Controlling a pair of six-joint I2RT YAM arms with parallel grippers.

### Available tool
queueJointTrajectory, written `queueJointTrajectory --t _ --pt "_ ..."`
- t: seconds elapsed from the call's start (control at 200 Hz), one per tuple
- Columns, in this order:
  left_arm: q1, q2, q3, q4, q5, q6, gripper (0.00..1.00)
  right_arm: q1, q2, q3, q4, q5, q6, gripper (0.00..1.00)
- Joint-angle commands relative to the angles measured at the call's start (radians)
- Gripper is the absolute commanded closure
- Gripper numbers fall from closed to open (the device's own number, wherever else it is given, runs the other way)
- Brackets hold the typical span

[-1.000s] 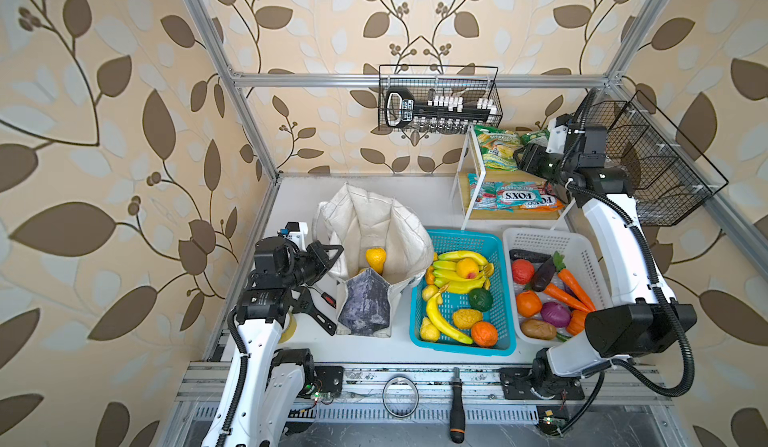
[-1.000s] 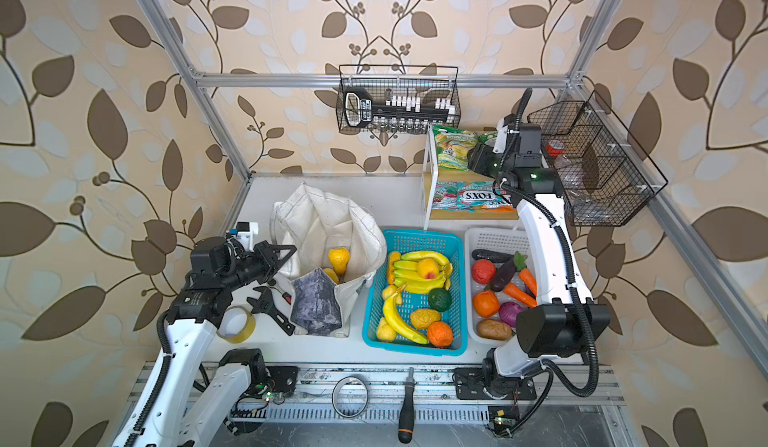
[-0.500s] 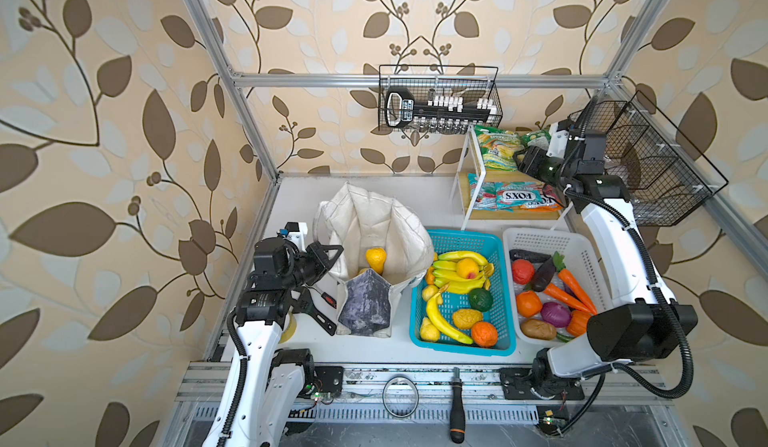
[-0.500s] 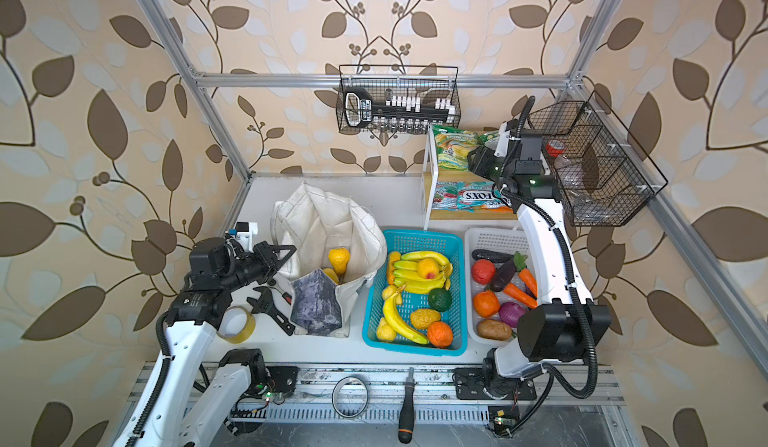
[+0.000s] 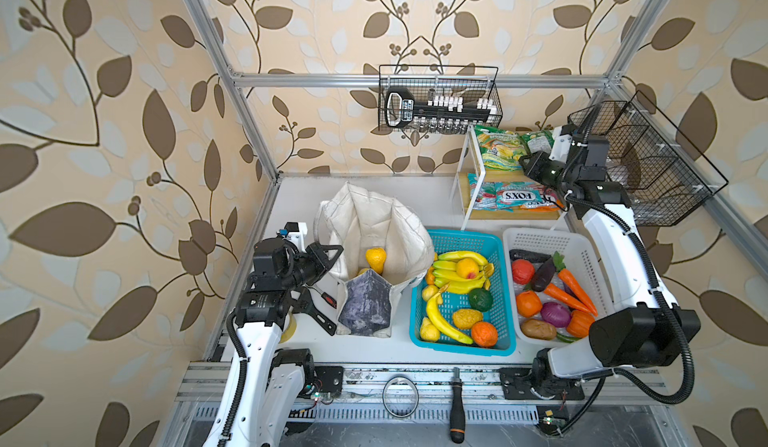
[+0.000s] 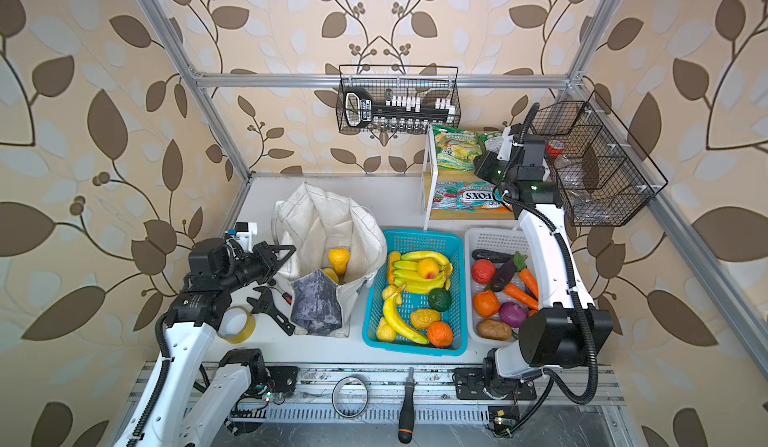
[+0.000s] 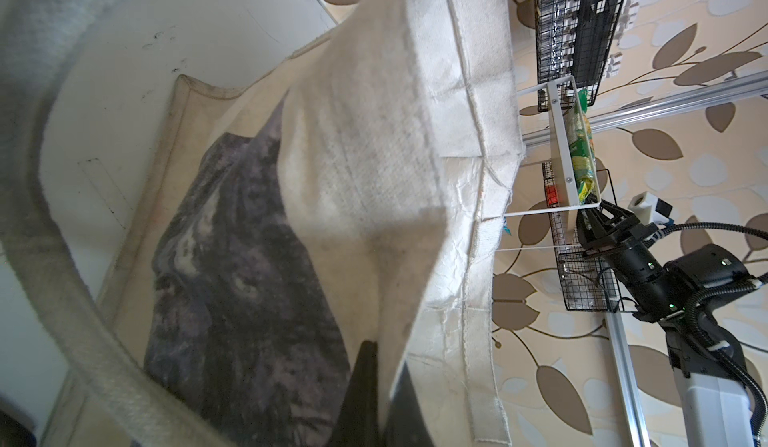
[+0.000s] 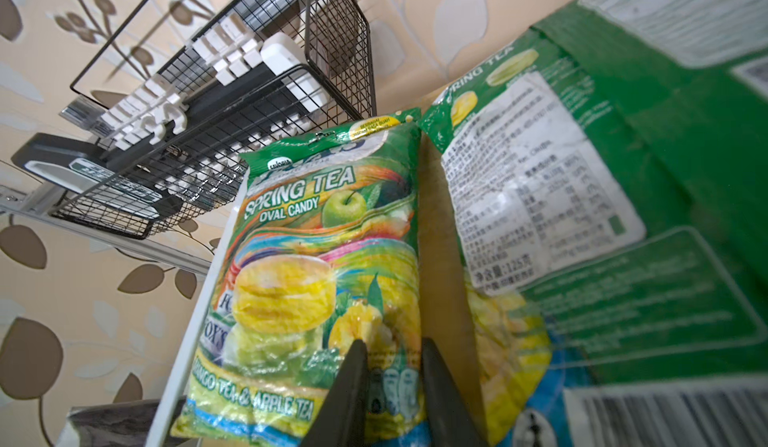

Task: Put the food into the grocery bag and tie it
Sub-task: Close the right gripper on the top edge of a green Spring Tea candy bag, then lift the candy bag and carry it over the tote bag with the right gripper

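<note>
The off-white grocery bag [image 5: 374,224] [image 6: 328,220] stands open on the table's left, with a yellow toy fruit [image 5: 375,256] inside. My left gripper [image 5: 332,258] [image 7: 376,382] is shut on the bag's cloth rim [image 7: 374,133]. Two green-and-yellow snack packets [image 5: 496,150] [image 5: 538,139] lie on the upper shelf at the back right. My right gripper [image 5: 525,162] [image 8: 395,353] is closing on the lower corner of the "Spring Tea" packet [image 8: 324,237]; the other packet [image 8: 519,200] lies beside it. A toy carrot [image 5: 575,285] rests in the white basket.
A blue basket [image 5: 461,237] of toy fruit and a white basket [image 5: 540,235] of toy vegetables sit right of the bag. FOX'S packets [image 5: 519,195] lie on the lower shelf. Wire baskets hang on the back wall [image 5: 440,100] and right frame [image 5: 648,166]. A wrench [image 5: 316,312] and tape roll [image 6: 235,324] lie near the left arm.
My right gripper has stayed at the upper shelf and its jaws are closing on the packet's corner. The left arm and the bag have not moved.
</note>
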Motion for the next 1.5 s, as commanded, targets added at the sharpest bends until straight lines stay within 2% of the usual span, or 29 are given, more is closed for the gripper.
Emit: queueJointTrajectory --t 0.0,0.095,0.52,0.705,1.025,1.17,1.374,1.494 --pt "0.005 -0.010 0.016 0.034 0.020 0.023 1.00 0.014 -0.047 -0.009 0.018 -0.009 0.013 0.89" --pt "0.005 -0.010 0.012 0.042 0.020 0.018 1.00 0.019 -0.058 0.002 0.029 -0.002 0.018 1.00" --pt "0.004 -0.016 0.005 0.054 0.028 0.009 1.00 0.035 -0.030 0.200 -0.080 -0.056 -0.009 1.00" --pt "0.004 -0.015 0.004 0.052 0.027 0.009 1.00 0.031 -0.045 0.259 -0.074 -0.039 -0.038 1.00" --pt "0.005 -0.017 0.008 0.062 0.032 -0.002 1.00 0.031 -0.023 0.415 -0.112 -0.114 -0.042 1.00" --pt "0.005 -0.014 0.016 0.054 0.034 0.003 1.00 0.041 -0.043 0.505 -0.201 -0.124 -0.051 1.00" --pt "0.004 -0.019 0.009 0.072 0.053 -0.009 1.00 0.159 -0.145 0.491 -0.214 -0.119 -0.044 1.00" --pt "0.005 -0.020 0.014 0.063 0.054 -0.001 1.00 0.280 -0.184 0.483 -0.272 -0.017 -0.061 1.00"
